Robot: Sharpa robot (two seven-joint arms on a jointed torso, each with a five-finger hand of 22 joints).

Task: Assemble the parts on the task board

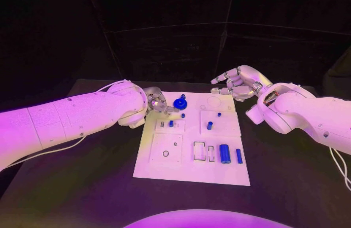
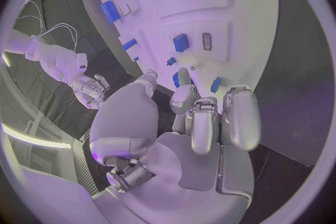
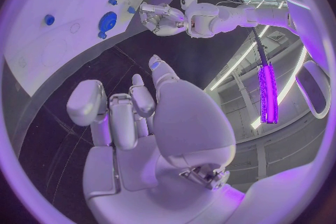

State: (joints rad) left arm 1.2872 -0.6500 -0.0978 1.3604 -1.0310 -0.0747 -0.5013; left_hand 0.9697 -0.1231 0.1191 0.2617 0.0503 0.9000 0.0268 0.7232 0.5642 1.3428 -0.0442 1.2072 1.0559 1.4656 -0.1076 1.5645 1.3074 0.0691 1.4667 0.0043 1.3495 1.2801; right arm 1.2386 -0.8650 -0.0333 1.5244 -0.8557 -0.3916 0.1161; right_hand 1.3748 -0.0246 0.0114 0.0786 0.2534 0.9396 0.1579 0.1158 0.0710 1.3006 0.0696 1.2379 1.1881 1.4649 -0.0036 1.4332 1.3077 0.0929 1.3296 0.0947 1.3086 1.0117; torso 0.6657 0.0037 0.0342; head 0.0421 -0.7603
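Looking down from my head, I am keeping my left hand (image 1: 155, 102) at the far left edge of the flat white task board (image 1: 165, 167), and the round blue disc part (image 1: 180, 104) is sitting just beside its fingertips, toward the middle of the board. My right hand (image 1: 240, 82) is waiting off the far right corner, well apart from the disc, so my left hand is the nearer one. From my left wrist, my left-hand fingers (image 2: 203, 123) are curling a little, spread apart, holding nothing, and small blue pieces (image 2: 181, 42) are lying on the board beyond them. From my right wrist, my right-hand fingers (image 3: 115, 115) are bent in loosely around nothing, and the disc (image 3: 108, 21) is lying far ahead, next to my other hand (image 3: 159, 15).
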